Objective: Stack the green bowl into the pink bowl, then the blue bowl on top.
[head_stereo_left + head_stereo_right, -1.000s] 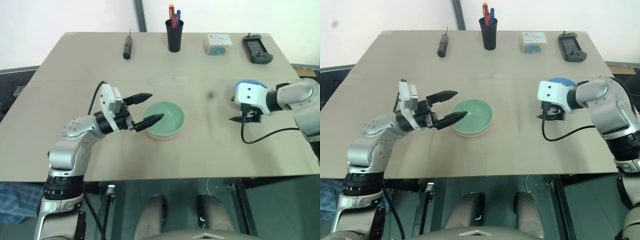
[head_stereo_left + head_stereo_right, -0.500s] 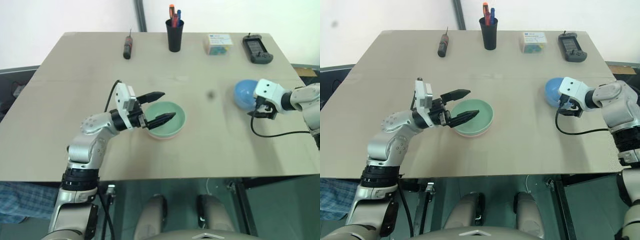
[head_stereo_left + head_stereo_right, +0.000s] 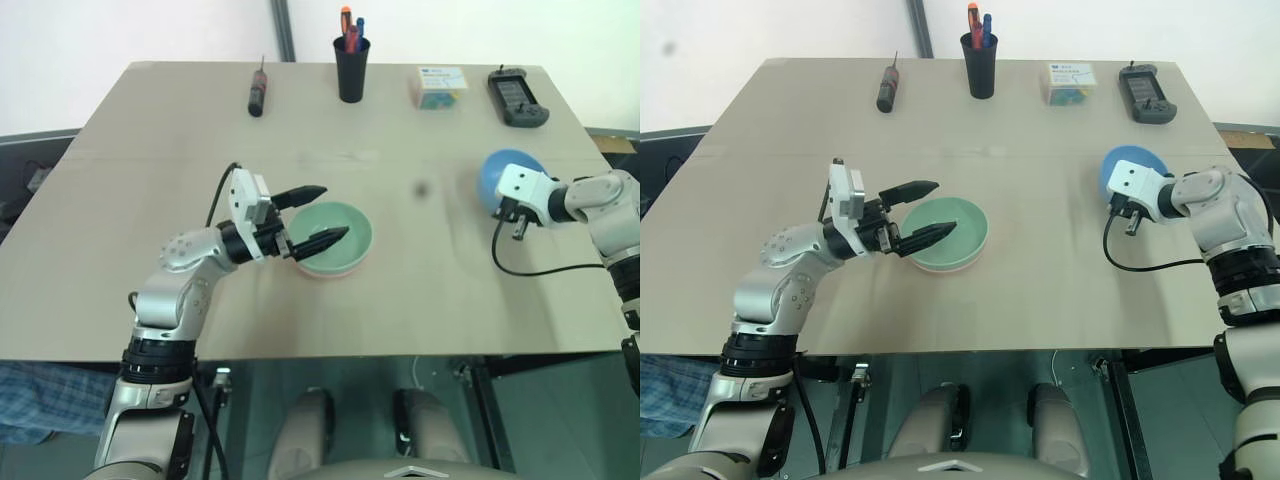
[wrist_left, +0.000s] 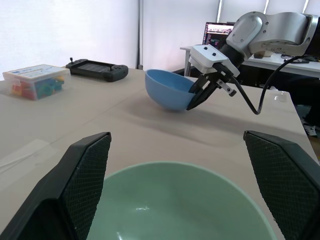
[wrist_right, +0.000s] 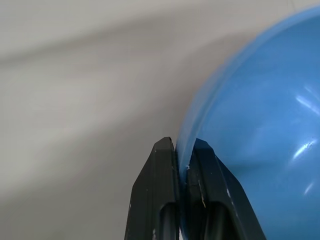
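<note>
Nested already: green bowl (image 3: 335,237) inside the pink bowl (image 3: 325,272) at mid-table, only a thin pink rim peeking out beneath. Off to the right of that stack, blue bowl (image 4: 169,90) tipped up with its rim pinched between the pressed-together fingers of the right gripper (image 5: 181,155), probably for carrying over as the top layer. Over the stack's left edge, left gripper (image 3: 306,217) spread wide and holding nothing, not clear of the landing spot.

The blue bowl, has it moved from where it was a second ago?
Yes. The blue bowl now sits further toward the table's right edge and slightly nearer the game controller, pinched at its rim by the right gripper.
</note>
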Robot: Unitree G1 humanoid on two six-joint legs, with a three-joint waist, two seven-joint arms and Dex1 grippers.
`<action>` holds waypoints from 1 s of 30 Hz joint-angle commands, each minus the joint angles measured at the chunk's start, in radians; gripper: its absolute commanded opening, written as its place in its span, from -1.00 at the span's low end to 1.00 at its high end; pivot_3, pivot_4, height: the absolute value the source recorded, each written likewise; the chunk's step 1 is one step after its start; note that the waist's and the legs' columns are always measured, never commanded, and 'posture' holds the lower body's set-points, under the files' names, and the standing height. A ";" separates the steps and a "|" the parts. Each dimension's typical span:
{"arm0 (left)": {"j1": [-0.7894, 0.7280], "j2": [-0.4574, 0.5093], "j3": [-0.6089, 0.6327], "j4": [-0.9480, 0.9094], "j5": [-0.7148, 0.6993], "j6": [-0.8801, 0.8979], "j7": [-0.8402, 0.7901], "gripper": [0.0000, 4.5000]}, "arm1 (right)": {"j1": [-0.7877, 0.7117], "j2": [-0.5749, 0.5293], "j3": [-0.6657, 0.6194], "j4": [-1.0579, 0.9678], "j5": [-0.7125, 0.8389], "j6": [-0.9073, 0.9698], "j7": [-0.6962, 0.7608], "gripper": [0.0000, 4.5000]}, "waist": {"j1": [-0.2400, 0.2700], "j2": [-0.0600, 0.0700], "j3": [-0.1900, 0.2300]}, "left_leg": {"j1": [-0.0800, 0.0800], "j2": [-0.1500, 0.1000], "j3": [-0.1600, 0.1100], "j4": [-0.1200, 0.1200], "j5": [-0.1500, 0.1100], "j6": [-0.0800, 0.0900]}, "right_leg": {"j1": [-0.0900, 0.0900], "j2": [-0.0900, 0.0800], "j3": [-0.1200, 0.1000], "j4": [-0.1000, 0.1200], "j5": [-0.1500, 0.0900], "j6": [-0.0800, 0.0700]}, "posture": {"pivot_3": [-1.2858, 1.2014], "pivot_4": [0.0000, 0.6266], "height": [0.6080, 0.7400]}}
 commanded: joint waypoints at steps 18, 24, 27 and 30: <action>0.144 0.237 0.185 0.021 0.007 -0.030 -0.050 1.00 | -0.057 0.133 0.121 -0.847 0.104 0.286 0.162 -0.98 | 0.003 0.001 0.000 | -0.002 0.000 -0.003 0.001 0.000 0.000 | -0.002 0.000 -0.003 0.001 0.000 0.000 | 0.03 -0.52 1.00; 0.212 0.289 0.233 0.045 0.014 -0.050 -0.078 1.00 | -0.064 0.215 0.235 -0.898 0.063 0.306 0.129 -0.98 | 0.000 0.001 0.000 | -0.002 0.000 -0.003 0.001 0.000 0.000 | -0.002 0.000 -0.003 0.001 0.000 0.000 | 0.03 -0.52 1.00; 0.233 0.307 0.253 0.063 0.016 -0.061 -0.093 1.00 | -0.082 0.249 0.277 -0.897 0.037 0.299 0.114 -0.98 | -0.001 0.001 0.000 | -0.002 0.000 -0.003 0.001 0.000 0.000 | -0.002 0.000 -0.003 0.002 0.000 0.000 | 0.03 -0.52 1.00; 0.238 0.313 0.260 0.074 0.017 -0.068 -0.098 1.00 | -0.098 0.273 0.297 -0.889 0.023 0.295 0.107 -0.98 | 0.001 0.001 0.000 | -0.002 0.000 -0.003 0.001 0.000 0.000 | -0.002 0.000 -0.003 0.002 0.000 0.000 | 0.03 -0.52 1.00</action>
